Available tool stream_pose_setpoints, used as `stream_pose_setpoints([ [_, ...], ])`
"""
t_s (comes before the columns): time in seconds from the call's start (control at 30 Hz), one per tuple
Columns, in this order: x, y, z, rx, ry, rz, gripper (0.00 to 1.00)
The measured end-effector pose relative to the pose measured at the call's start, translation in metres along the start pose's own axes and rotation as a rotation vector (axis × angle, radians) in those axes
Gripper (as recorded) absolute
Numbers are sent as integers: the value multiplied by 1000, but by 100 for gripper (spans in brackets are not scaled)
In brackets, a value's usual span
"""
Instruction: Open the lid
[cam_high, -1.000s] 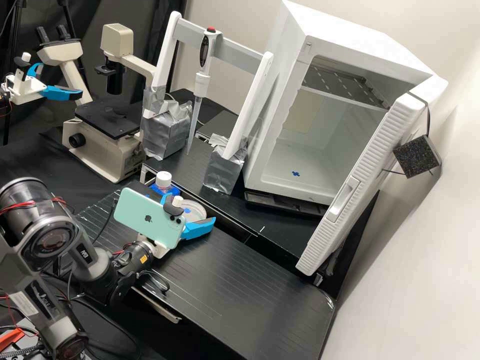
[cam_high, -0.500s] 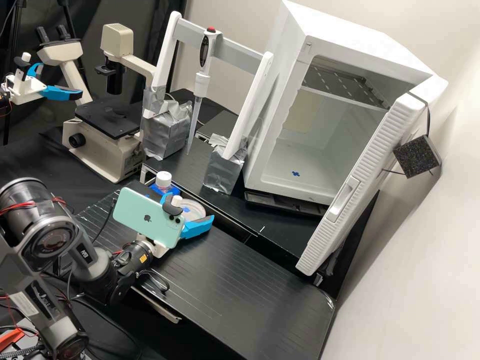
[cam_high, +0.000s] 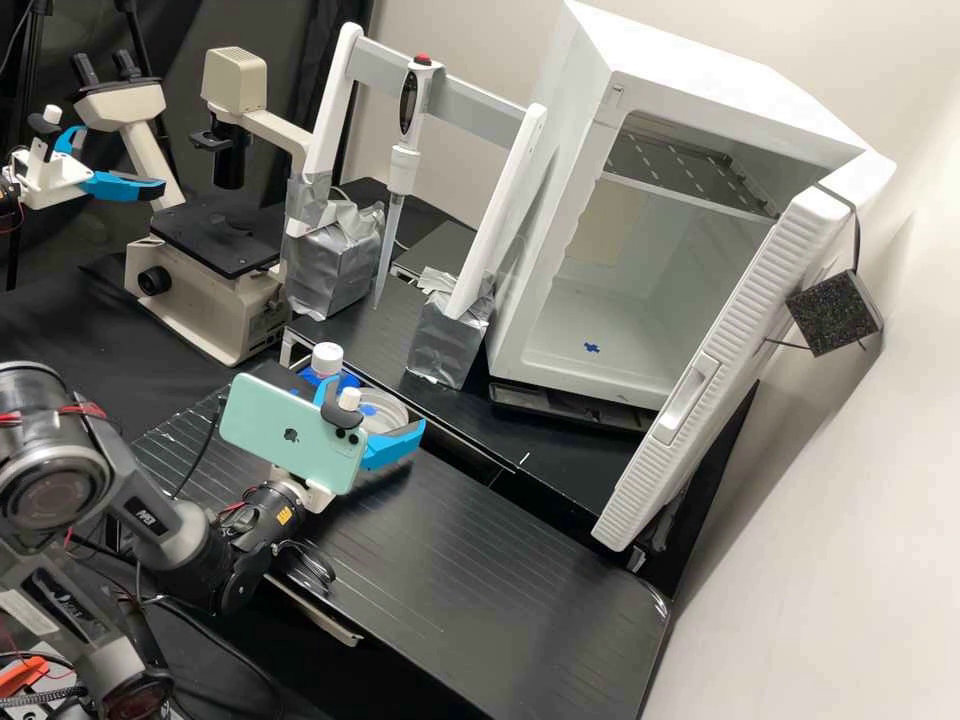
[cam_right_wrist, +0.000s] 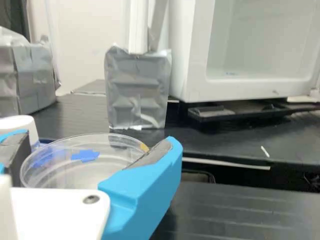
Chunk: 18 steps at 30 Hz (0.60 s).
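One clear dish (cam_right_wrist: 82, 172), one bottle (cam_high: 327, 358), two silver-wrapped blocks (cam_high: 446, 342), one pipette (cam_high: 403, 170), one microscope (cam_high: 205, 310)

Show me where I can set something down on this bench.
Best spot: the wide stretch of black bench between the phone and the open door. A smaller bare strip lies between the two foil-wrapped bases, under the pipette. Crowded: around the clear dish, white-capped bottle and tool.

Bare bench (cam_high: 500, 560) right of tool (cam_high: 378, 403), bottle (cam_high: 327, 358) left of dish (cam_high: 398, 404)
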Motion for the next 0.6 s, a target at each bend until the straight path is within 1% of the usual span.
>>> stream_pose_setpoints([
  [0.17,-8,10,-3,2,20,27,0],
  [0.3,-16,20,-3,11,7,84,0],
  [0.33,-18,23,-2,14,-3,105,0],
  [0.37,-20,27,-1,25,-17,131,0],
  [0.5,-26,37,7,51,-73,203,0],
  [0.6,-31,43,15,80,-121,248,0],
])
